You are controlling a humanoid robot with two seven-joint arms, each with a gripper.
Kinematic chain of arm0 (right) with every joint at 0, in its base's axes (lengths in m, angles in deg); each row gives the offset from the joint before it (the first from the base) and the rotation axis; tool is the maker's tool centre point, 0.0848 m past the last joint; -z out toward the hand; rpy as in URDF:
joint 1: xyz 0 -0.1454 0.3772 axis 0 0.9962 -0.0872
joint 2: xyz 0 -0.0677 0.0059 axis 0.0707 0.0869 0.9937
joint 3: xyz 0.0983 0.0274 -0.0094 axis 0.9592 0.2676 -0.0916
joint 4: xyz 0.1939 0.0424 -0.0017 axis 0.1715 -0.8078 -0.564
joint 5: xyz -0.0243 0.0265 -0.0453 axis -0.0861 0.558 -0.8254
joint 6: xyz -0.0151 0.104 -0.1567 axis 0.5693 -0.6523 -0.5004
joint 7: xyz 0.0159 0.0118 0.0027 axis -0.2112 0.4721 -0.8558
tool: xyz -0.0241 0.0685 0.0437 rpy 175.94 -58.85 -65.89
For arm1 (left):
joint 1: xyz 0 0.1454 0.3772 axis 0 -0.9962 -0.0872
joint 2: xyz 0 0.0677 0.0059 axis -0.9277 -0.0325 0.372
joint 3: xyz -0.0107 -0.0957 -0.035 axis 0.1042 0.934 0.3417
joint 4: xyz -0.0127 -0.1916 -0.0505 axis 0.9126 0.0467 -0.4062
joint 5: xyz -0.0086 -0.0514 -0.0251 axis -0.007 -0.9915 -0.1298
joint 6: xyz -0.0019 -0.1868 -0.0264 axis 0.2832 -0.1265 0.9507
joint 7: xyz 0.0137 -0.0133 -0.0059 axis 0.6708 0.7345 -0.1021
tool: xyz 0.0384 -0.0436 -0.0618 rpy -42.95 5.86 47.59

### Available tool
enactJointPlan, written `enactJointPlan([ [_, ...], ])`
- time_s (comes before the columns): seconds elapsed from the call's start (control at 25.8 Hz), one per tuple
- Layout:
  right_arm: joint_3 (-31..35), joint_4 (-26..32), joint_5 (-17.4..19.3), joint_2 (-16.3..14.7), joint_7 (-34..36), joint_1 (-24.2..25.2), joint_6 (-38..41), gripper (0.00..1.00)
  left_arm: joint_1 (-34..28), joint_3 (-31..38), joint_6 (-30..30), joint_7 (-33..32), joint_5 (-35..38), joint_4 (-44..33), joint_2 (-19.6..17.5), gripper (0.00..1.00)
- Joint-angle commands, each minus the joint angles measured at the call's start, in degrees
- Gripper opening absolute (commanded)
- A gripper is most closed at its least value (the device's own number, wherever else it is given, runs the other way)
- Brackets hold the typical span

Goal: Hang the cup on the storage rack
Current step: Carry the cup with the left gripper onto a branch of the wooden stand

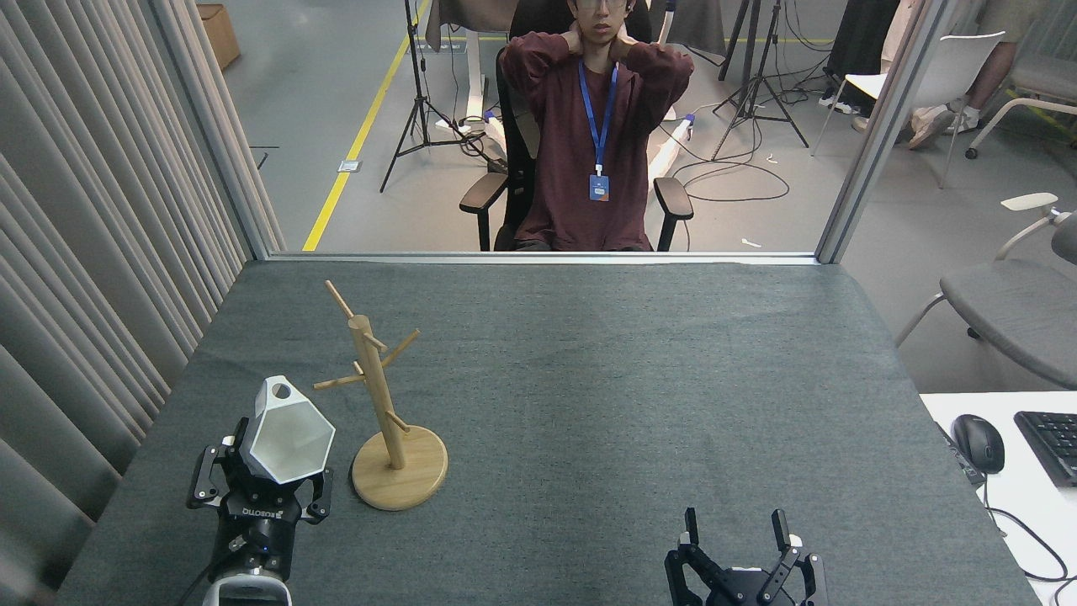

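My left gripper point(262, 480) is shut on the white hexagonal cup point(287, 433), holding it by its lower part with the mouth tipped towards me and the pierced tab at the top. The cup sits just left of the wooden storage rack point(383, 404), apart from it, below the low left peg. The rack stands upright on its round base at the left of the grey table point(589, 379). At the bottom edge my right gripper point(734, 532) is open, its fingers spread with nothing between them.
A person sits in a chair point(589, 135) behind the table's far edge. A curtain point(92, 252) lines the left side. To the right stands a white desk with a mouse point(978, 443) and keyboard point(1052, 446).
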Motion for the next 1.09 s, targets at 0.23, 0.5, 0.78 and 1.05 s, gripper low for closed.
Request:
enactJointPlan([
  [0.23,0.00,-1.32,0.25,-0.09,0.15,-1.00,0.11,0.98,2.24,-0.18,-0.67,0.23,5.76,2.76,0.61,0.53],
  [0.5,0.00,-2.38,0.42,-0.17,0.41,-1.18,0.20,0.98,2.85,-1.85,-3.13,0.32,9.54,6.54,0.61,0.53],
  [0.78,0.00,-3.34,0.51,-0.35,0.67,-1.18,0.20,0.98,5.93,-1.94,-3.92,0.32,9.89,9.88,0.61,0.62],
  [1.05,0.00,-3.26,0.51,-0.35,0.67,-1.79,0.20,0.98,6.28,-1.94,-3.57,0.32,9.36,9.27,1.48,0.99],
])
